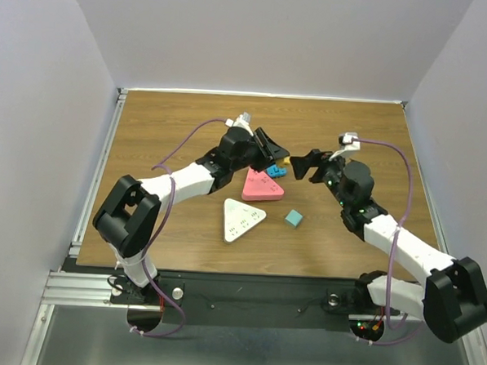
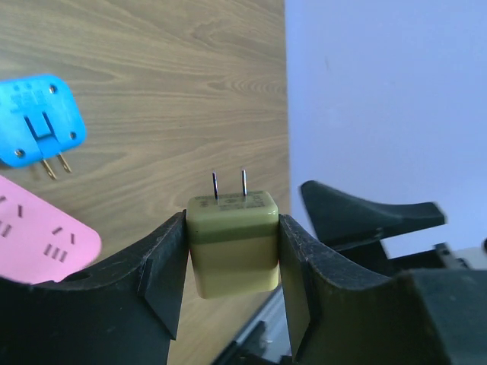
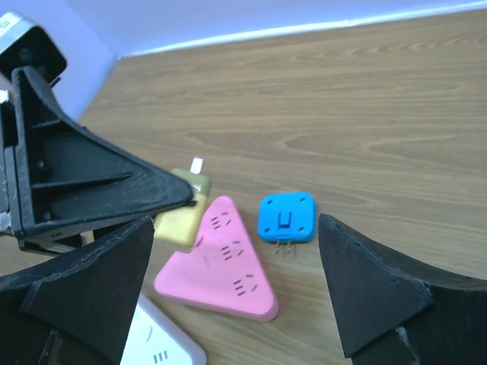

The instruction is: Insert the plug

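Pinching olive plug (image 2: pixel 232 243) in left jaws, arm extended beside pink socket (image 1: pixel 263 186), right jaws spread wide

The top external camera looks down steeply from above the near edge and takes in the whole wooden table (image 1: pixel 165 121). Both wrist cameras look from close, and they share the pink triangular socket (image 3: pixel 228 266) and blue plug (image 3: pixel 286 217).

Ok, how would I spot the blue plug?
Look at the middle of the wooden table, at the pink triangular power strip. Just past its far edge lies the blue plug, a flat bright-blue square with brass prongs, unlike the teal cube.
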Robot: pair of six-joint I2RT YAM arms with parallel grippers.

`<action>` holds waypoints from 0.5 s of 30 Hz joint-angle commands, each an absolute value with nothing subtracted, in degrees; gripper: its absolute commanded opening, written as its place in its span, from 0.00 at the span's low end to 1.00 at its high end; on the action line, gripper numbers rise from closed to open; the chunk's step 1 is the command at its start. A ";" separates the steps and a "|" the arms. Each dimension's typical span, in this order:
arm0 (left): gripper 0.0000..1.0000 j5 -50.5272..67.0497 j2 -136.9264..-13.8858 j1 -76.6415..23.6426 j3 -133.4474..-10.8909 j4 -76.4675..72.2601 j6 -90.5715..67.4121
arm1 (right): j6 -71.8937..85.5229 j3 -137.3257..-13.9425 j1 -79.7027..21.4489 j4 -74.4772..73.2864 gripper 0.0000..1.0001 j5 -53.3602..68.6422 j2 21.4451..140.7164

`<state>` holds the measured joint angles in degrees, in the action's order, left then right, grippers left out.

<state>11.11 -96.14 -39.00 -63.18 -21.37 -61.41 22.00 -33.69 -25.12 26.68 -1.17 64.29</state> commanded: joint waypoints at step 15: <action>0.00 10.90 -90.62 -39.02 -57.84 -33.75 -76.37 | 18.28 -36.30 -32.78 38.40 0.92 -5.80 71.01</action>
<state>10.57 -94.11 -38.89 -59.42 -29.23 -74.37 19.84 -34.44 -31.99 32.27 -3.53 70.65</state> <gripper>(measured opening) 0.560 0.923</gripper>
